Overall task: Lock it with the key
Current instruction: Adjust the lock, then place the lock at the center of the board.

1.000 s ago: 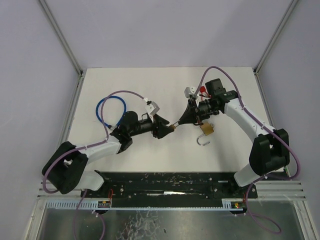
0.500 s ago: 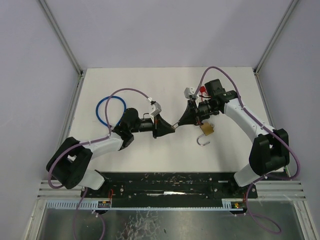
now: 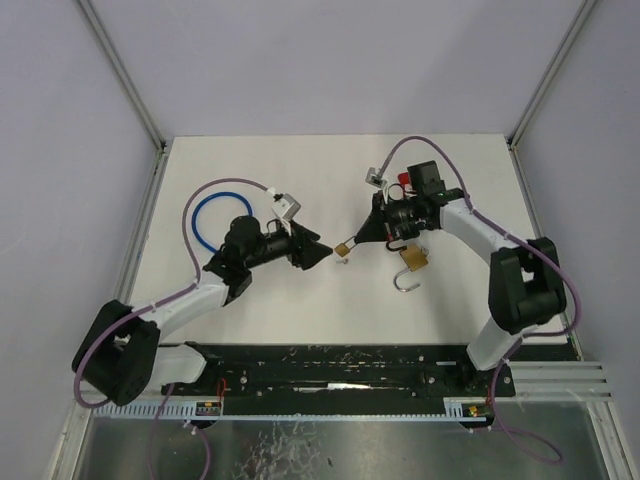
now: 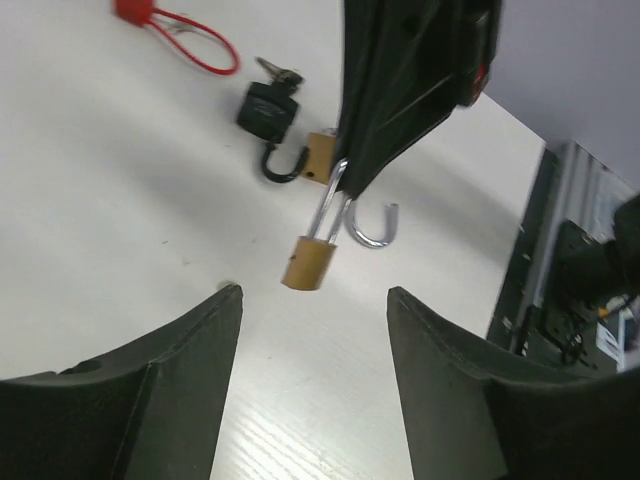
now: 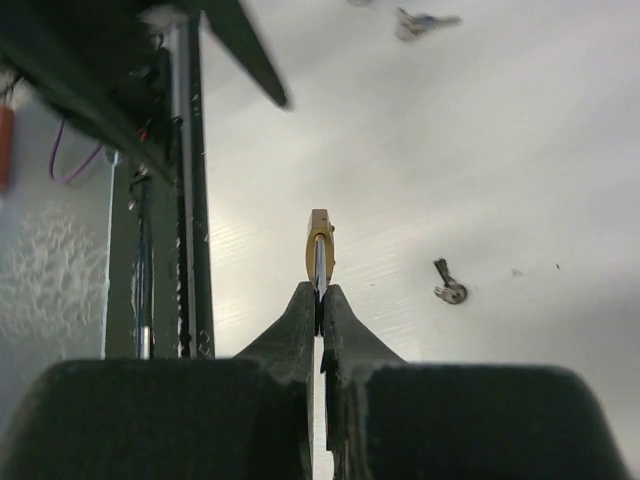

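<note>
My right gripper is shut on the steel shackle of a small brass padlock, which hangs above the table. My left gripper is open with nothing between its fingers. It sits just left of the padlock, facing it, with a small gap between them. A small silver key lies loose on the table under the padlock.
A second brass padlock with an open shackle, a black padlock with a key in it and a red cable lock lie under and around the right gripper. A blue cable loop lies at left.
The left gripper closed at the padlock, then opened and drew back to the left. A small key now lies on the table. The right gripper kept hold of the padlock.
</note>
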`<action>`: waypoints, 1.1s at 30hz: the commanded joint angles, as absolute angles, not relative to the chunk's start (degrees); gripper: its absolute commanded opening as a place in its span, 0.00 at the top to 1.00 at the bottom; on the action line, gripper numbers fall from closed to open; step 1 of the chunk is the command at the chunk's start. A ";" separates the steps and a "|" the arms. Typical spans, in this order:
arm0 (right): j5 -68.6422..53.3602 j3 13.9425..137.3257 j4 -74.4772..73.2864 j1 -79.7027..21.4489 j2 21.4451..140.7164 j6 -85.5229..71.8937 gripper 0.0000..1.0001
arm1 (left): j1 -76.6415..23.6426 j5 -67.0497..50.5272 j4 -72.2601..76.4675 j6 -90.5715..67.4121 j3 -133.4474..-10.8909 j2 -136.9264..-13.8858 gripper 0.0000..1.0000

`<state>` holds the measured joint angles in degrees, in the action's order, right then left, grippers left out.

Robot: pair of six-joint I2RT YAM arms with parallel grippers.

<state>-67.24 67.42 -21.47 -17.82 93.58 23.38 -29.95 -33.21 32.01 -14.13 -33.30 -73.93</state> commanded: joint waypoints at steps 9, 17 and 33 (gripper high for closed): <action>-55.53 81.60 -9.30 -19.27 119.26 -12.81 0.97 | -28.26 -9.15 18.36 -19.04 -32.44 -60.79 0.40; -48.84 84.58 -16.84 -19.93 122.62 -5.66 0.60 | -28.23 -10.70 18.86 -19.97 -33.59 -60.80 0.40; -25.15 97.79 -30.97 -12.14 117.58 16.89 0.36 | -28.12 -5.60 19.58 -20.22 -36.82 -58.15 0.35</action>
<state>-34.15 94.72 -29.69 -14.13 120.46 12.08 -28.45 -7.99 16.36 -19.46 -35.70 -59.05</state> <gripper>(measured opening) 0.637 0.626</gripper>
